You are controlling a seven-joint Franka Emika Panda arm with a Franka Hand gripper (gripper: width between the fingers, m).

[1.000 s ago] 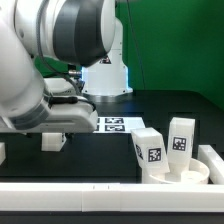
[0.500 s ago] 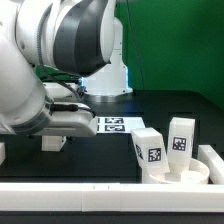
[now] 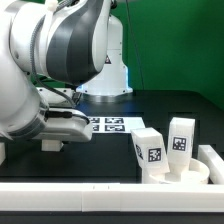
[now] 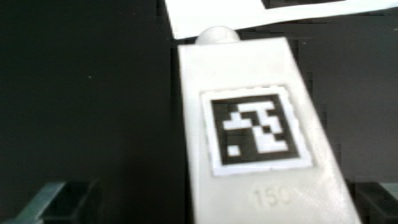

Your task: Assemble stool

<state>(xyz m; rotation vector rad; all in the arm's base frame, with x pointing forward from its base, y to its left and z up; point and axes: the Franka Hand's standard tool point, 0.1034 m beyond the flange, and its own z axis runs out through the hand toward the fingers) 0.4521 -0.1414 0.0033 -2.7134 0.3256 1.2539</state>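
Observation:
One white stool leg [image 4: 249, 120] lies flat on the black table with its square tag facing up. My gripper [image 4: 217, 205] straddles it and is open, one dark finger [image 4: 54, 205] standing well clear on one side and the other finger [image 4: 381, 200] close to the leg's other edge. In the exterior view the gripper [image 3: 50, 140] is low over the table at the left, and the hand hides most of that leg. The round seat [image 3: 190, 174] sits at the exterior view's right with two more legs [image 3: 150, 150] [image 3: 180, 135] standing on it.
The marker board [image 3: 108, 124] lies behind the hand and shows again past the leg's rounded end [image 4: 285, 10]. A white rail [image 3: 90, 190] runs along the front, with a white wall [image 3: 214, 160] at the right. The robot's base [image 3: 108, 75] stands behind.
The hand has sunk slightly toward the table. The seat and its two standing legs have not moved.

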